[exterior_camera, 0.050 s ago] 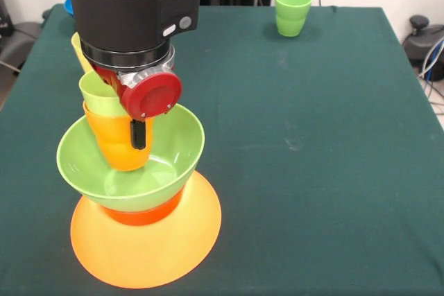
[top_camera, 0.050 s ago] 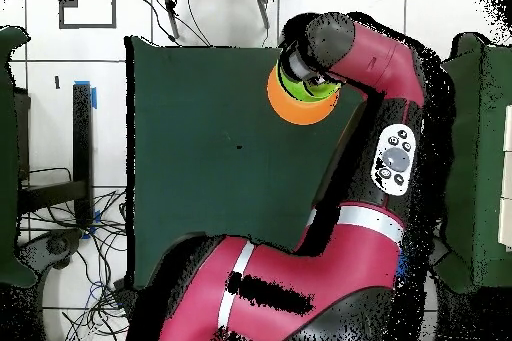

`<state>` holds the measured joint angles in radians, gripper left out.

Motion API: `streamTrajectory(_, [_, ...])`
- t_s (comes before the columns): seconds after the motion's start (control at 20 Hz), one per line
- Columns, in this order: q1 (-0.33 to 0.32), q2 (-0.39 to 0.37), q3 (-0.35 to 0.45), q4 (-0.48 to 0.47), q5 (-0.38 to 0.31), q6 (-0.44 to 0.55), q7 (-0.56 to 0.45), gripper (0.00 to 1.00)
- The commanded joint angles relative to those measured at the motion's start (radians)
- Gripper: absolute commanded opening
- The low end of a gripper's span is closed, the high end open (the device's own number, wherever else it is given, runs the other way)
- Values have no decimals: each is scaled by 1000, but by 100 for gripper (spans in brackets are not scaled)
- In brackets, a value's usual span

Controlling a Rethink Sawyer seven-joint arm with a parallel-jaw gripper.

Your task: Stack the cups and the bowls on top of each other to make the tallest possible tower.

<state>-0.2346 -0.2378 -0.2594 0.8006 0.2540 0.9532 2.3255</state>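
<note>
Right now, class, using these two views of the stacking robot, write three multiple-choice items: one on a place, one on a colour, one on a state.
1. Where does the lone green cup stand?
A. Inside the tower
B. On the table's far side, apart from the tower
C. Under the gripper

2. What colour is the tower's widest bowl?
A. Blue
B. Purple
C. Lime green

3. The orange cup is
A. nested in the lime green bowl
B. lying on the table
C. upside down

Key: 1 B, it stands alone; 2 C, lime green; 3 A, it sits inside the bowl.
</note>
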Motion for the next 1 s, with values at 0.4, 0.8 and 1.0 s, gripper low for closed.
streamTrajectory(0.4, [15,2,78,69,-4,22,73,0])
streamTrajectory(0.8, [32,12,75,50,-2,17,96,0])
streamTrajectory(1.0, [33,12,76,52,-5,5,87,0])
